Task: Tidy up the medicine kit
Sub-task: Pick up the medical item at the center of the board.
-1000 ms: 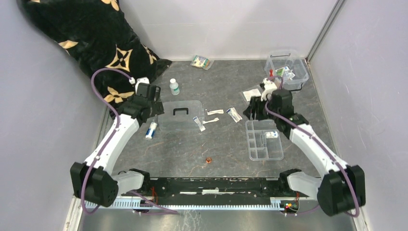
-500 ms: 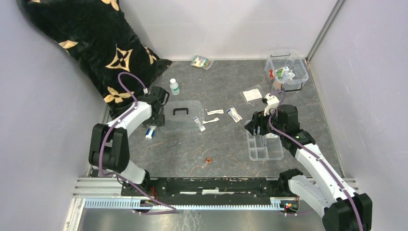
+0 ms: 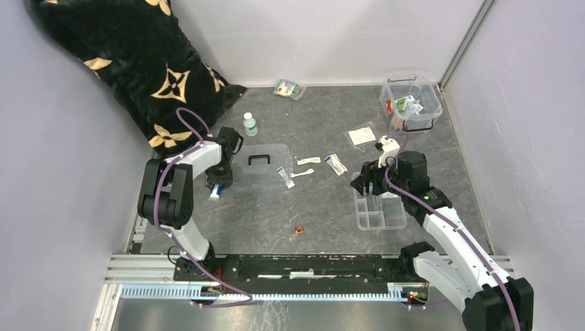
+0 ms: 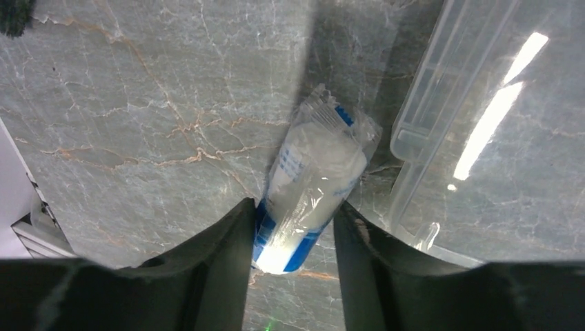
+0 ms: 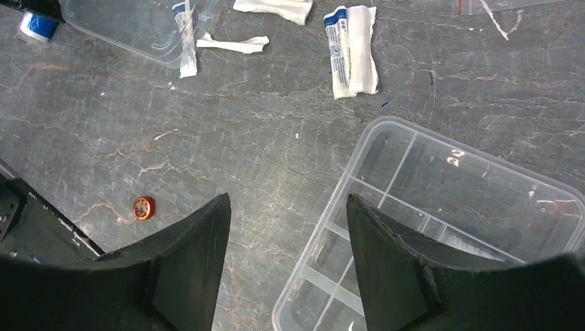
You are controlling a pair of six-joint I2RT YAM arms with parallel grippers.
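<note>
Grey table (image 4: pixel 138 103): only left wrist view shows fingers (image 4: pixel 221 262) flanking a packet (image 4: pixel 314 172).

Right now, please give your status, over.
Left gripper astride blue-white packet, grip unsure. Right gripper open, empty, over divided tray edge. Medicine kit far right, lid off, beside packet. Nothing blocking.

The left arm has folded in, away from the left wall, and its left gripper (image 4: pixel 293 227) has dropped over the blue-and-white plastic-wrapped packet (image 4: pixel 314 172), jaws narrowing either side of it. The right gripper (image 5: pixel 288 207) has drawn back from the far-right clear plastic box with the red cross (image 3: pixel 433 103) - nearer now, above the shallow clear divided tray (image 5: pixel 483 200).
</note>
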